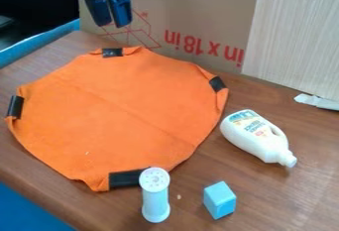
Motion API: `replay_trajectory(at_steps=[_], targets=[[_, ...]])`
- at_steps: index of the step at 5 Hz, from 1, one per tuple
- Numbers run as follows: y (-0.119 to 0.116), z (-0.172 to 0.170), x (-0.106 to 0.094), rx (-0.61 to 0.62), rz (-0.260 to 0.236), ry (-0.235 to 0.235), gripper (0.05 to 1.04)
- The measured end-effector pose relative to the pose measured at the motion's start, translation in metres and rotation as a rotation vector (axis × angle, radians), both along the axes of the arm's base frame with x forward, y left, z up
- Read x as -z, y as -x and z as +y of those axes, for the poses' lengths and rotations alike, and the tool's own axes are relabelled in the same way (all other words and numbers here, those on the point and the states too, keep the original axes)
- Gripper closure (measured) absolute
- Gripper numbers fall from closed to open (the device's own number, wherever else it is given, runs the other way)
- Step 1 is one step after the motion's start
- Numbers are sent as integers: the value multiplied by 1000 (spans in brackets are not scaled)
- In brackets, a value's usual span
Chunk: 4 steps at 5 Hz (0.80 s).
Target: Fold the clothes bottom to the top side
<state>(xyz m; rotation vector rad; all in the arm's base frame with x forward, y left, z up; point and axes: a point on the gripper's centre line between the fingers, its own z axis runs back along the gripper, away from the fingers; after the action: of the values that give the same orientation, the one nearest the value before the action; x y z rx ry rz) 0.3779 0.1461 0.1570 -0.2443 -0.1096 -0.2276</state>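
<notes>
High at the upper left, the black gripper [112, 21] hangs in front of the cardboard, above and apart from the cloth. The orange cloth [126, 111] lies spread out flat on the wooden table, roughly eight-sided, with a faint diagonal crease across its middle. Black patches mark its edges: a top patch [112, 52], a right patch [217, 84], a left patch [15, 107] and a bottom patch [127, 179]. The white-capped cylinder stands in front of part of the bottom patch.
A pale cylinder [155, 202] stands at the cloth's bottom edge, with a light blue block [219, 200] to its right. A white bottle [258, 137] lies right of the cloth. Cardboard [192, 7] and a pale panel [291, 36] stand behind the table [265, 195].
</notes>
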Motion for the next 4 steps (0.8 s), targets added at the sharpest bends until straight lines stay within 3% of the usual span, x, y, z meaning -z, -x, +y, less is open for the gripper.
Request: replay_trajectory(at_steps=[1, 2, 3, 4], targets=[[8, 27, 5, 127, 0, 15, 83], [8, 42, 8, 248, -40, -2, 83], [8, 57, 17, 369, -118, -44, 83], [6, 66, 26, 411, -243, -132, 83]])
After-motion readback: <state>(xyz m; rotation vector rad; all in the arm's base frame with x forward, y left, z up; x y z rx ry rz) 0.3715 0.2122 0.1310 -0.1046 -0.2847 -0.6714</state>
